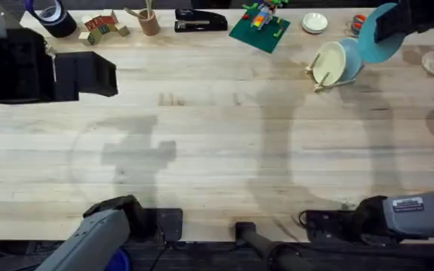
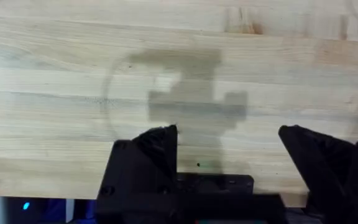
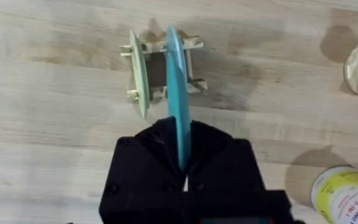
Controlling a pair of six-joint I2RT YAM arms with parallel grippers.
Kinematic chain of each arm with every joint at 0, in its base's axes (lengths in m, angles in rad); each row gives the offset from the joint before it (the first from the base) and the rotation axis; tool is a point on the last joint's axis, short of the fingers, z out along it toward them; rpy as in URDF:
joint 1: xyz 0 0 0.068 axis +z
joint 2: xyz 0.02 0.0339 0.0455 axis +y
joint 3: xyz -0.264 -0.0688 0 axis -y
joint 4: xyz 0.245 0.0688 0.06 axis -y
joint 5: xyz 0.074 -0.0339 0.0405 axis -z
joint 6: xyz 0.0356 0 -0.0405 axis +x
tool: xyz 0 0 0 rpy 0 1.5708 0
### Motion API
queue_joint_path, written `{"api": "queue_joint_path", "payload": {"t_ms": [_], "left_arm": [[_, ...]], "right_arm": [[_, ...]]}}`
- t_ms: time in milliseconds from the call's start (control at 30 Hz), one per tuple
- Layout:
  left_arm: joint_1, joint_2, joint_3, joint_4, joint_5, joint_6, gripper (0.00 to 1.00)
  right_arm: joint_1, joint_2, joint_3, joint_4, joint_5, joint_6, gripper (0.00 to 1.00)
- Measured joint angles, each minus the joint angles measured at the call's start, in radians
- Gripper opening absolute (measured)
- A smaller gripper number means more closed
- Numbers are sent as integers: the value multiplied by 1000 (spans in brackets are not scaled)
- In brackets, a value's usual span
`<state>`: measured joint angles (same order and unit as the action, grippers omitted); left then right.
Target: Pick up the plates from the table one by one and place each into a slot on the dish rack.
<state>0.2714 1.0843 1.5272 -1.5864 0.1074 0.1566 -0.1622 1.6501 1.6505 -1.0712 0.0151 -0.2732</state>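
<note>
We have the turquoise plate [image 3: 176, 93] pinched edge-on in the right gripper [image 3: 184, 163] jaws, hanging by the dish rack [image 3: 160, 68] beside the light-blue plate [image 3: 139, 74] already slotted. It looks stiff, light and slick (likely chippable), so a rim hold suits. The left gripper [image 2: 229, 152] jaws are spread above the bare worktop [image 2: 179, 50].

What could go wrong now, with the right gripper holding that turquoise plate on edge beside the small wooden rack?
1. The turquoise round plate, clamped on edge in the right gripper, hangs close beside the light-blue plate already standing in the light-wood dish rack; lowering it could knock that plate.
2. Its rim might land on a thin peg rather than in a gap and tip the rack.
3. The grip is near the rim, so the plate may swivel or slip.
</note>
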Motion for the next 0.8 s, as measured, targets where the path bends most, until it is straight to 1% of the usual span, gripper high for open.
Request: {"api": "queue_joint_path", "payload": {"t_ms": [433, 800], "left_arm": [[0, 0, 0, 0, 0, 0, 995], [0, 0, 0, 0, 0, 0, 995]], "right_arm": [[18, 69, 0, 27, 0, 45, 46], [24, 74, 0, 51, 1, 50, 46]]}}
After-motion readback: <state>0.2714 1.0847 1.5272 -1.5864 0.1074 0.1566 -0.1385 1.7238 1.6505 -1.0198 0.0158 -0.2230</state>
